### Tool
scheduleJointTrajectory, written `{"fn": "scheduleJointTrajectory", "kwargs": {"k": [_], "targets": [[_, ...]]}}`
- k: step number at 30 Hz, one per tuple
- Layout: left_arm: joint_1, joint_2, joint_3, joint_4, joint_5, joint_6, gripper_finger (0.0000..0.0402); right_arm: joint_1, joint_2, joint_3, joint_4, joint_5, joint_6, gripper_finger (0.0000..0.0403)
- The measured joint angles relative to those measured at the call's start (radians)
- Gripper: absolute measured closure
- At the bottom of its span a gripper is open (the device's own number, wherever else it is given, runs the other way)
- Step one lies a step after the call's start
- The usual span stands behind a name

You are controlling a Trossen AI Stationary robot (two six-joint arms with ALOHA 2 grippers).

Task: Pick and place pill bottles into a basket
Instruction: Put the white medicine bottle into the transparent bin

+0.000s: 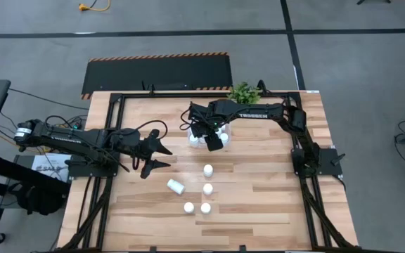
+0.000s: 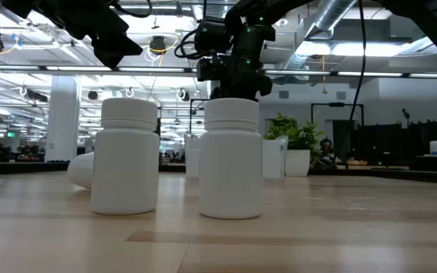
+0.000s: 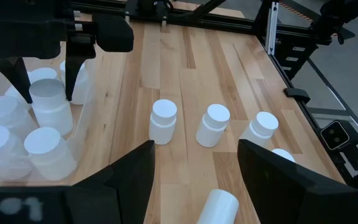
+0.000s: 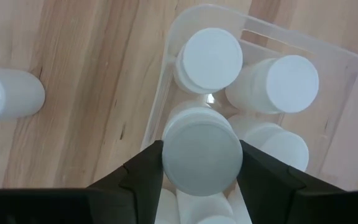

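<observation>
A small, all-white cylindrical pill bottle with a flat white cap (image 4: 201,155) is clamped between the two dark fingers of the right gripper (image 1: 214,138), directly above a shallow, clear plastic basket with rounded corners (image 4: 253,28). The basket sits near the far edge of the pale, striped wooden table (image 1: 259,190), just beside a small green potted plant (image 1: 244,92). Several identical white bottles (image 4: 211,57) already stand packed upright inside it, caps up; their exact number is hard to tell through the see-through walls.

The right arm reaches in from the right side, bent over the basket with its gripper pointing down.

Five more bottles remain on the open table nearer the front: four upright (image 1: 207,171) in a loose cluster, and one lying on its side (image 1: 175,185).

The left gripper (image 1: 162,156) hangs well above the table to the left of the loose bottles, its jaws spread wide and holding nothing. A black metal frame (image 1: 118,98) borders the table.
</observation>
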Motion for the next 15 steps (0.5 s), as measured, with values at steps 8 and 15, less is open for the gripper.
{"fn": "scheduleJointTrajectory", "kwargs": {"k": [8,15], "targets": [[0.0,0.0,0.0,0.0,0.0,0.0,0.0184,0.0,0.0,0.0,0.0,0.0,0.001,0.0208],[0.0,0.0,0.0,0.0,0.0,0.0,0.0184,0.0,0.0,0.0,0.0,0.0,0.0,0.02]]}}
